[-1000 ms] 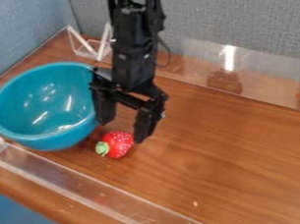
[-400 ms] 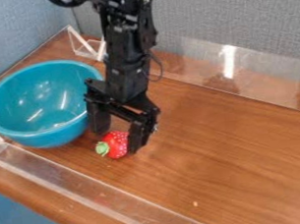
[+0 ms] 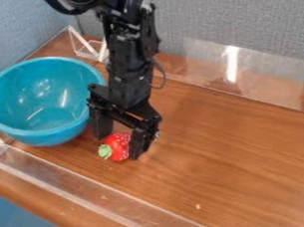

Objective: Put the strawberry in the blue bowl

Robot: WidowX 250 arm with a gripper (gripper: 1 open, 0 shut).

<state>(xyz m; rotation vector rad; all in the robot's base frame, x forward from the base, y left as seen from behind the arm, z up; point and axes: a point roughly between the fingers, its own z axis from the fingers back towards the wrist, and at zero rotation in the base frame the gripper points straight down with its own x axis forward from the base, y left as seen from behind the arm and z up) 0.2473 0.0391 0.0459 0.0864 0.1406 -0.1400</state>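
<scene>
A small red strawberry (image 3: 116, 147) with a green cap lies on the wooden tabletop (image 3: 240, 168), just right of the blue bowl (image 3: 34, 101). My gripper (image 3: 123, 145) points straight down over it, open, with one black finger on each side of the strawberry and its tips near the table. The fingers partly hide the fruit; I cannot tell whether they touch it. The bowl is glossy teal, deep and empty, standing at the left of the table.
Clear acrylic walls (image 3: 244, 62) line the table's back and front edges. A grey fabric panel stands behind. Bare wooden surface stretches to the right of the arm.
The gripper has come down and slightly left, from above the strawberry to straddling it. It stays open. The strawberry has hardly moved, but the bowl has shifted a little to the left and back.
</scene>
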